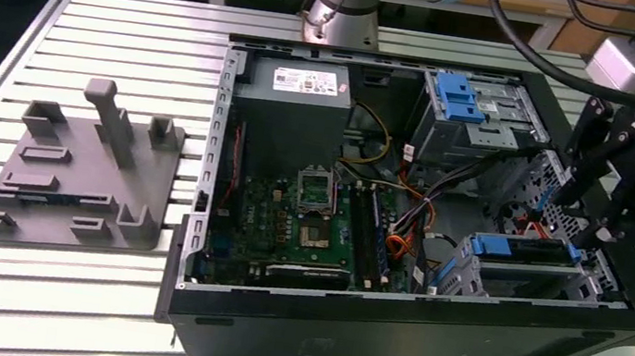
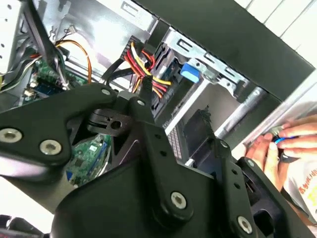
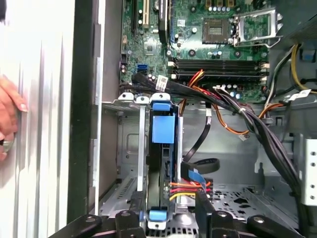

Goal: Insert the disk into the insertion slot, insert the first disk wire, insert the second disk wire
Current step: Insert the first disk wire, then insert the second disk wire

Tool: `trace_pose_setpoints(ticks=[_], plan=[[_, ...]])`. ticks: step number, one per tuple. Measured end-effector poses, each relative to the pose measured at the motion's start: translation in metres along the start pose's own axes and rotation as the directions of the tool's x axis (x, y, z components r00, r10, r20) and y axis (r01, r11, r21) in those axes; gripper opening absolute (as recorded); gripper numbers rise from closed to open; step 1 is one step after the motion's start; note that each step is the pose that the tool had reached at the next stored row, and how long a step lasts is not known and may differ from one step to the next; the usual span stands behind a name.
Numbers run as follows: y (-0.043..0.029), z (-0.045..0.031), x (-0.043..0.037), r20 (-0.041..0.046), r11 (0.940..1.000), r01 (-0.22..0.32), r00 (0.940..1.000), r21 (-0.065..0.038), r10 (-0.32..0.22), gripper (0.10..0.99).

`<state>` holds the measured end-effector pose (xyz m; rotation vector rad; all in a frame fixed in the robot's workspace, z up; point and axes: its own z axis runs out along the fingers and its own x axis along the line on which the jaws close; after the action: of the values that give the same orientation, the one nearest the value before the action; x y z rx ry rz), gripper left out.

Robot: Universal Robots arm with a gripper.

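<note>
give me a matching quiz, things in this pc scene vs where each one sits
Things:
1 disk
2 motherboard
3 grey fixture plate
4 claw

Places:
a on the table, to the exterior view's left of the case
b flat on the case floor
c above the case's edge at the exterior view's right
d in the insertion slot

Pairs: 1-d, 2-b, 3-a, 4-c

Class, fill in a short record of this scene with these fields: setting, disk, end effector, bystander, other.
Setting: open computer case on a slatted metal table
Disk: the disk sits in the insertion slot, blue carrier showing
End effector: the end effector is close over the disk, near red and yellow wires
Bystander: a hand over the table, outside the case
Other: grey fixture plate at the exterior view's left of the case
</note>
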<state>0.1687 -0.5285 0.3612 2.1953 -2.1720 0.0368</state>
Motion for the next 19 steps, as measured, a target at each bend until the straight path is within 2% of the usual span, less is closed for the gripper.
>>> trace_pose_setpoints(ticks=[1,17,19], plan=[[0.0000,-0.0018,0.0001,-0.0001,1.0000,0.000,1.0000,0.000,0.000,0.533],[-0.0001,-0.0026,0.0001,0.0001,1.0000,0.000,1.0000,0.000,0.000,0.533],[-0.0002,-0.0027,-0.0026,-0.0031,1.0000,0.000,1.0000,0.000,0.000,0.533]])
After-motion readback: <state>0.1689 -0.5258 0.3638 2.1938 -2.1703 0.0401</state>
